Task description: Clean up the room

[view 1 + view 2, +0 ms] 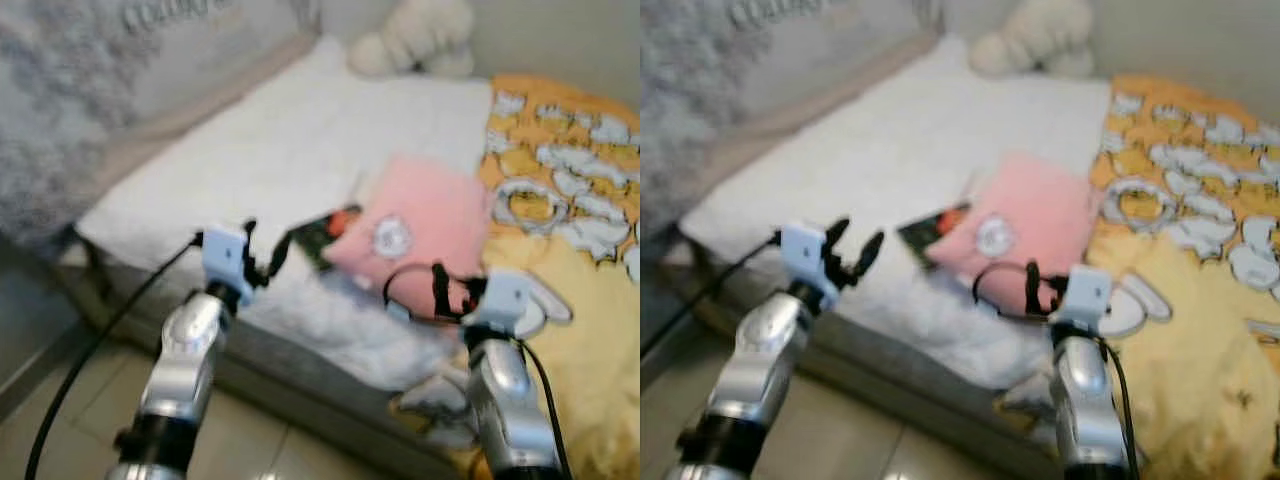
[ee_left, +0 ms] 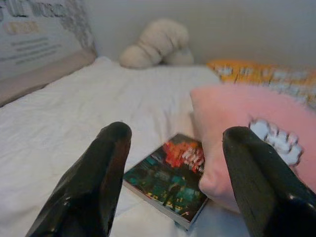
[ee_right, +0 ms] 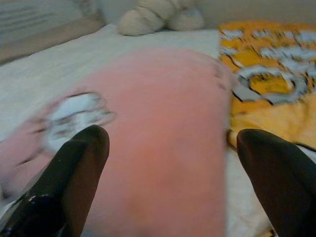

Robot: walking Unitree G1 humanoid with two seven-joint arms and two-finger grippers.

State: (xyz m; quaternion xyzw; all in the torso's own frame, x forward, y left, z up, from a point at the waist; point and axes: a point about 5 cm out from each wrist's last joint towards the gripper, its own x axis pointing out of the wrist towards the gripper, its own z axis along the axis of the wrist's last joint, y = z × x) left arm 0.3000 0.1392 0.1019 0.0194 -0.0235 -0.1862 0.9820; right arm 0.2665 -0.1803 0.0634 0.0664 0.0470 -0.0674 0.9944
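On the white bed [image 1: 300, 140]: pink pillow [image 1: 420, 235] lying flat, overlapping one end of a colourful book [image 2: 170, 177] beside it; yellow patterned blanket [image 1: 570, 200] to the right; cream plush toy [image 1: 420, 35] at the far end. Left gripper [image 2: 173, 163] raised at the near bed edge, fingers spread wide, aimed at the book, holding nothing. Right gripper [image 3: 173, 148] spread wide just before the pillow, holding nothing.

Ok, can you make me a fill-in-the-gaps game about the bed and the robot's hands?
1. The book lies partly under the ____ pillow.
2. The fingers of the left end effector are ____.
3. The right end effector points at the ____.
4. The blanket is orange and ____.

Missing words: pink; open; pillow; yellow
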